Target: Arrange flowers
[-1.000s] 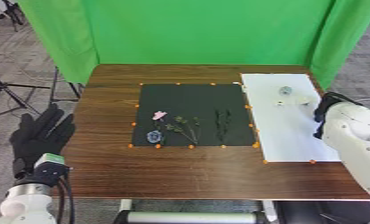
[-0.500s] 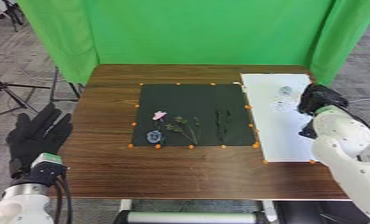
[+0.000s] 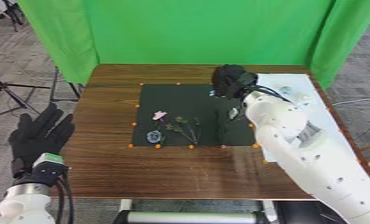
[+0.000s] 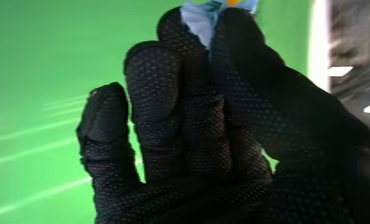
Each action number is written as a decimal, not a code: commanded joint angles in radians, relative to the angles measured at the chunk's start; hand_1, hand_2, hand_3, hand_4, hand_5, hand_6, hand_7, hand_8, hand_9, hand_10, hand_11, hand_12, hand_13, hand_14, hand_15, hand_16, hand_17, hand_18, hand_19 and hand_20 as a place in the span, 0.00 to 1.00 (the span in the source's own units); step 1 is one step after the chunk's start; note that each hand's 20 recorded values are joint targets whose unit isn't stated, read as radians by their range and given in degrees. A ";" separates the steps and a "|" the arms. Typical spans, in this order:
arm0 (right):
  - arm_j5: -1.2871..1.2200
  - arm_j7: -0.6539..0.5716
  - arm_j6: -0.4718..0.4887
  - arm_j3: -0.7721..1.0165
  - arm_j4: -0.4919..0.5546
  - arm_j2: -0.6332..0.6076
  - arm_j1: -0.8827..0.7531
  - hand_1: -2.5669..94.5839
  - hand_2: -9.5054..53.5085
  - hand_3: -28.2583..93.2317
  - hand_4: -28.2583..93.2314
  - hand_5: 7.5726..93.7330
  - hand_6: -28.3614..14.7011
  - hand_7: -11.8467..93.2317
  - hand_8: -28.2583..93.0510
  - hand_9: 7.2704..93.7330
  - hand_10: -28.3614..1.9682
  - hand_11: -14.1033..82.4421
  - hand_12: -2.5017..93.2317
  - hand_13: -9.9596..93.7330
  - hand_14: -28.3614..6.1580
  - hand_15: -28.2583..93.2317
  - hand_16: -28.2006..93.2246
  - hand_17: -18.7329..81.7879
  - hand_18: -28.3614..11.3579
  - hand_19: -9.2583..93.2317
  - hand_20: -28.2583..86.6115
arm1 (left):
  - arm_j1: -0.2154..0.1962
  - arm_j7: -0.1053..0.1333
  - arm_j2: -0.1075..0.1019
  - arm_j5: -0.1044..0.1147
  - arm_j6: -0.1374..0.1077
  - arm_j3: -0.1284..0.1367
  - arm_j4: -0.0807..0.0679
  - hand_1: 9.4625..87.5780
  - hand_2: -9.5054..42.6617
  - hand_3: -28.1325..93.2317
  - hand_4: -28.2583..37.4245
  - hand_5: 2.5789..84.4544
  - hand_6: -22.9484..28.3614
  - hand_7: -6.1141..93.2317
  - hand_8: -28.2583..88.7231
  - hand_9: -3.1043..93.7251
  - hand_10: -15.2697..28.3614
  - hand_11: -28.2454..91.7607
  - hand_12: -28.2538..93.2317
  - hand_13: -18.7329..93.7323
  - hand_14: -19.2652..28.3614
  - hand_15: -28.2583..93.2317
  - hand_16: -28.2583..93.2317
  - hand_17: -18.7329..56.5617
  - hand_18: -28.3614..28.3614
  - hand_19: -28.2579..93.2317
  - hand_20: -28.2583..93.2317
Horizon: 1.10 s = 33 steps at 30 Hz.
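right hand (image 3: 233, 80) pinches a pale blue flower (image 4: 197, 22) above the black mat (image 3: 168, 95) bearing a pink flower (image 3: 159, 115); left hand (image 3: 41, 132) spread wide.

The tabletop (image 3: 101, 170) is brown with darker streaks of grain, the mat (image 3: 168, 97) charcoal black, the sheet (image 3: 284, 78) white, and the markers (image 3: 157, 146) orange. On the mat, one flower is pale pink (image 3: 159, 115), another greyish blue (image 3: 154, 136), with muted green sprigs (image 3: 183, 126) and very dark green leaves (image 3: 220, 125). Both the left hand (image 3: 41, 132) and right hand (image 3: 230, 80) are black; the wrist view shows tiny pale dots patterning the right glove, and pale blue and white petals (image 4: 196, 20). The right arm (image 3: 292, 160) is white with dark spots, the curtain (image 3: 208, 30) bright green
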<state>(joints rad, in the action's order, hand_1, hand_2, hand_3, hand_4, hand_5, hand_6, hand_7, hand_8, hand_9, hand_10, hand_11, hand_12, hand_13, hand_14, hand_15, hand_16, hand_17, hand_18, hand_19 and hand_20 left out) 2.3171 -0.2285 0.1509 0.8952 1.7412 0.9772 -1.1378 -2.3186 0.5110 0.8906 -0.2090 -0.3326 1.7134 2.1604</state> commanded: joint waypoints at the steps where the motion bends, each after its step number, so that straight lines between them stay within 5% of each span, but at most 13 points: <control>1: -0.048 0.026 0.043 -0.119 -0.032 0.114 0.043 0.65 0.00 0.81 0.00 0.75 0.72 0.43 0.22 0.91 0.73 0.27 0.52 0.75 0.65 0.65 0.63 0.52 0.22 0.88 0.61 | 0.009 -0.017 0.000 -0.008 0.016 0.000 -0.006 0.24 0.42 0.80 0.00 0.47 0.59 0.20 0.16 0.36 0.65 0.47 0.31 0.38 0.72 0.60 0.16 0.17 0.74 0.53 0.31; 6: -0.090 0.001 0.027 -0.160 -0.114 0.173 0.072 0.65 0.00 0.82 0.00 0.75 0.72 0.44 0.21 0.90 0.73 0.27 0.52 0.75 0.65 0.65 0.63 0.52 0.23 0.88 0.61 | 0.026 -0.023 -0.002 0.007 0.011 -0.017 -0.012 0.24 0.42 0.81 0.00 0.47 0.59 0.20 0.16 0.34 0.64 0.47 0.31 0.37 0.72 0.60 0.16 0.17 0.74 0.53 0.31; 8: -0.085 -0.020 -0.003 -0.171 -0.126 0.185 0.069 0.65 0.00 0.82 0.00 0.74 0.72 0.44 0.21 0.90 0.73 0.27 0.51 0.74 0.65 0.66 0.63 0.52 0.23 0.88 0.61 | 0.035 -0.043 -0.001 -0.010 0.011 -0.017 -0.016 0.24 0.42 0.81 0.00 0.46 0.58 0.20 0.16 0.33 0.64 0.47 0.31 0.37 0.72 0.60 0.16 0.17 0.74 0.53 0.31; 11: -0.056 -0.044 -0.043 -0.191 -0.128 0.191 0.066 0.65 0.00 0.82 0.00 0.74 0.72 0.44 0.21 0.90 0.73 0.27 0.51 0.74 0.65 0.66 0.63 0.52 0.23 0.88 0.61 | 0.045 -0.052 0.000 -0.007 0.012 -0.013 -0.020 0.24 0.41 0.81 0.00 0.46 0.58 0.20 0.16 0.33 0.64 0.47 0.31 0.37 0.71 0.60 0.16 0.17 0.74 0.53 0.31; 14: -0.006 -0.046 -0.044 -0.203 -0.138 0.197 0.055 0.64 0.00 0.82 0.00 0.74 0.72 0.45 0.20 0.89 0.73 0.27 0.50 0.74 0.65 0.66 0.63 0.52 0.23 0.88 0.62 | 0.040 -0.033 -0.003 0.052 0.012 -0.003 -0.015 0.24 0.41 0.81 0.00 0.46 0.58 0.20 0.16 0.33 0.64 0.47 0.31 0.37 0.71 0.60 0.16 0.17 0.74 0.52 0.31; 16: -0.016 -0.055 -0.025 -0.200 -0.137 0.199 0.048 0.64 0.00 0.82 0.00 0.73 0.71 0.44 0.20 0.88 0.73 0.26 0.49 0.73 0.65 0.67 0.63 0.52 0.23 0.88 0.62 | 0.041 -0.044 -0.003 0.024 0.004 0.004 -0.017 0.24 0.41 0.81 0.00 0.46 0.58 0.20 0.16 0.33 0.64 0.47 0.31 0.37 0.71 0.60 0.16 0.17 0.74 0.53 0.31; 18: -0.026 -0.068 -0.024 -0.201 -0.135 0.201 0.043 0.64 0.00 0.82 0.00 0.72 0.71 0.44 0.19 0.86 0.72 0.25 0.48 0.72 0.64 0.67 0.63 0.51 0.23 0.88 0.61 | 0.037 -0.040 -0.006 0.037 0.008 0.010 -0.016 0.24 0.41 0.81 0.00 0.46 0.58 0.20 0.16 0.33 0.64 0.47 0.31 0.37 0.71 0.60 0.16 0.17 0.74 0.53 0.31; 24: -0.031 -0.069 0.004 -0.185 -0.105 0.202 0.022 0.63 0.00 0.82 0.00 0.68 0.70 0.44 0.17 0.82 0.71 0.23 0.44 0.71 0.63 0.68 0.63 0.51 0.22 0.87 0.61 | 0.043 -0.057 0.000 0.028 0.004 0.005 -0.020 0.24 0.42 0.81 0.00 0.46 0.58 0.20 0.16 0.33 0.64 0.47 0.31 0.37 0.72 0.60 0.16 0.17 0.74 0.53 0.31; 27: -0.025 -0.066 0.025 -0.183 -0.091 0.202 0.021 0.62 0.00 0.82 0.00 0.65 0.70 0.40 0.17 0.77 0.70 0.24 0.40 0.70 0.63 0.68 0.62 0.50 0.21 0.87 0.61 | 0.045 -0.039 0.000 0.065 0.008 -0.004 -0.020 0.24 0.42 0.81 0.00 0.46 0.59 0.20 0.16 0.33 0.64 0.47 0.31 0.37 0.72 0.60 0.16 0.17 0.74 0.53 0.31; 33: -0.047 -0.089 0.043 -0.171 -0.079 0.202 0.016 0.60 0.00 0.83 0.00 0.61 0.71 0.36 0.10 0.64 0.58 0.35 0.24 0.68 0.60 0.70 0.61 0.49 0.20 0.86 0.60 | 0.050 -0.041 -0.002 0.050 0.011 -0.004 -0.022 0.24 0.42 0.81 0.00 0.45 0.58 0.21 0.16 0.33 0.64 0.47 0.31 0.37 0.71 0.60 0.16 0.17 0.74 0.52 0.31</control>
<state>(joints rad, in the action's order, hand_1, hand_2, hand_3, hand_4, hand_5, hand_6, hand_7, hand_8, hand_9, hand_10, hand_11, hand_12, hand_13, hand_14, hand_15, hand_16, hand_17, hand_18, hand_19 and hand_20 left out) 2.2850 -0.2934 0.1757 0.7123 1.6410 1.1723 -1.1186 -2.2708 0.4710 0.8885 -0.1632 -0.3320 1.7115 2.1418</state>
